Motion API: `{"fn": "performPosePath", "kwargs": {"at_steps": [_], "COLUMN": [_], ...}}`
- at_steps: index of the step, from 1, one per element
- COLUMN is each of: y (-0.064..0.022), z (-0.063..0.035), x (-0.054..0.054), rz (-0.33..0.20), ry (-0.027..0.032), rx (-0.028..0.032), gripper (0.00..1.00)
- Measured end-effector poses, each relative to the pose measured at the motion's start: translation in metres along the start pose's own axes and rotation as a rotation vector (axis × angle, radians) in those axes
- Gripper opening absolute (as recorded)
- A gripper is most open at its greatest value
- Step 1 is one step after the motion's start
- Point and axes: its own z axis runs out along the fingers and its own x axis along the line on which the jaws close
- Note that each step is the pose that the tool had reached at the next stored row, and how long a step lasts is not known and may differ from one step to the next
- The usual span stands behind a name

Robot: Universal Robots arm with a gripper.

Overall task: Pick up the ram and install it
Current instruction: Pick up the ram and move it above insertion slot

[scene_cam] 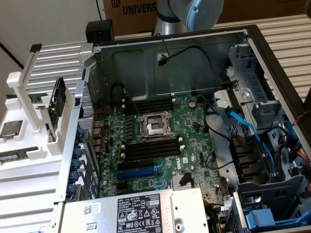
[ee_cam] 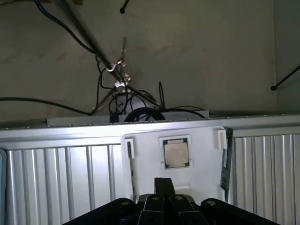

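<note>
Tool (ee_cam: 164,182), closed and empty, over white holder (ee_cam: 201,154) with ram (ee_cam: 226,159)

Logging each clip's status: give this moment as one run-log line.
gripper: shut, empty, facing white holder | ram: on edge in holder, beside processor chip, not gripped | install: not done

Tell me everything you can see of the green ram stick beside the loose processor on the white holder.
The ram is a long, thin green circuit-board stick, seen nearly edge-on, so no label or chips can be made out. It stands on its long edge in the white holder, a white clip at one end, beside the processor. The gripper, fingers shut, hangs clear of it.
</note>
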Motion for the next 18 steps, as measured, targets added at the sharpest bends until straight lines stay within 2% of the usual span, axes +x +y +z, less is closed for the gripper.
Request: {"fn": "performPosePath", "kwargs": {"at_steps": [2, 8, 12, 15, 17, 18], "y": [-0.0002, -0.0004, -0.0037, -0.0049, -0.0127, -0.0148], "z": [-0.0001, -0.0001, 0.0001, 0.0003, 0.0026, 0.0032], "x": [0.001, 0.003, 0.009, 0.018, 0.037, 0.039], "rz": [-0.007, -0.009, -0.009, -0.009, -0.008, -0.008], "ry": [-0.0004, -0.0005, -0.0027, -0.0108, -0.0158, -0.0157], "rx": [0.0053, 0.0054, 0.005, 0.0046, -0.004, -0.0078], "gripper": [0.1, 0.1, 0.1, 0.1, 0.1, 0.1]}}
